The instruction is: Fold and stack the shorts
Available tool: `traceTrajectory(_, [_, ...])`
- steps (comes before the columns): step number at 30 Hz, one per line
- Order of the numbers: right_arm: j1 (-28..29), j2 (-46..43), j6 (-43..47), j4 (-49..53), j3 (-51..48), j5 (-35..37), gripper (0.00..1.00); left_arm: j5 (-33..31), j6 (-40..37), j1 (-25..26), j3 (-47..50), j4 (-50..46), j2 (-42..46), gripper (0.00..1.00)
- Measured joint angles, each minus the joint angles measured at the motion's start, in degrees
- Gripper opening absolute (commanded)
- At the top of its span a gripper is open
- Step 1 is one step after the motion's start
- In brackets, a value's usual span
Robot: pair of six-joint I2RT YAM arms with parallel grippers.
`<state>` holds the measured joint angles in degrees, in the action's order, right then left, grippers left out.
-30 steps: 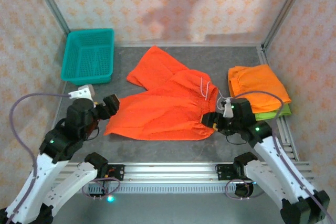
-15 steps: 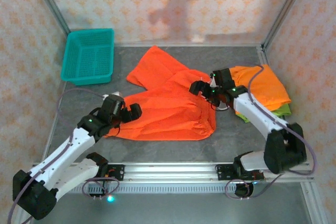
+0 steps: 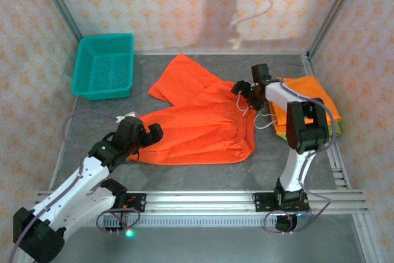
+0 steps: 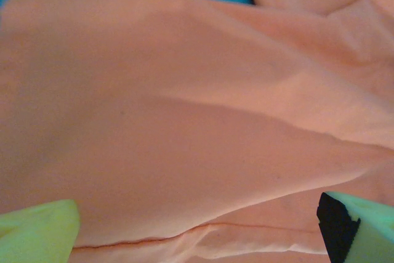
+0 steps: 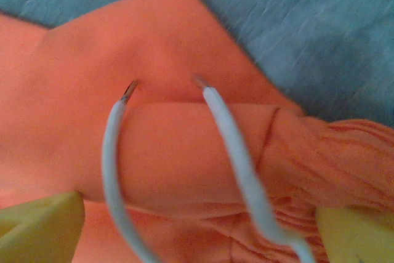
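Observation:
One pair of orange shorts (image 3: 197, 121) lies spread flat mid-table, its waistband on the right with white drawstrings (image 3: 247, 106). A folded stack sits at the right: orange shorts (image 3: 306, 98) on top of lime green shorts (image 3: 335, 129). My left gripper (image 3: 149, 135) stands open over the spread pair's left hem; its wrist view has orange fabric (image 4: 184, 121) between the open gripper (image 4: 197, 238). My right gripper (image 3: 240, 88) is open at the waistband's far end. In its wrist view the open gripper (image 5: 197, 238) hovers over the gathered waistband (image 5: 184, 146) and two drawstring ends (image 5: 234, 146).
A teal mesh basket (image 3: 103, 66) stands at the back left. Metal frame posts and patterned walls close in the sides and back. An aluminium rail (image 3: 203, 200) runs along the near edge. The right arm's forearm (image 3: 303, 127) crosses above the folded stack.
The right arm has moved from the waistband's near end back to its far end. The left arm has lowered over the left hem. Both grippers are open.

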<state>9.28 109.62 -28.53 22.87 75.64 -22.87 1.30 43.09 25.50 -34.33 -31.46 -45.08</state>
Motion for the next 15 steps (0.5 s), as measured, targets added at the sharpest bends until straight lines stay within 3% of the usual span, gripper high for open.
traceTrajectory(4, [-0.7, 4.0, 1.7, 2.5, 7.3, 1.0, 0.94, -2.0, -1.5, -1.9, -4.8, -2.3, -0.3, 1.0])
traceTrajectory(8, [-0.1, 1.5, 1.8, 1.2, 6.7, 0.0, 0.94, -2.0, -2.6, -7.5, -6.7, -3.7, -2.4, 1.0])
traceTrajectory(15, [7.3, -18.2, 6.0, -2.2, -3.2, -0.9, 0.95, 0.2, -3.1, -12.8, -6.8, -3.7, -11.1, 0.97])
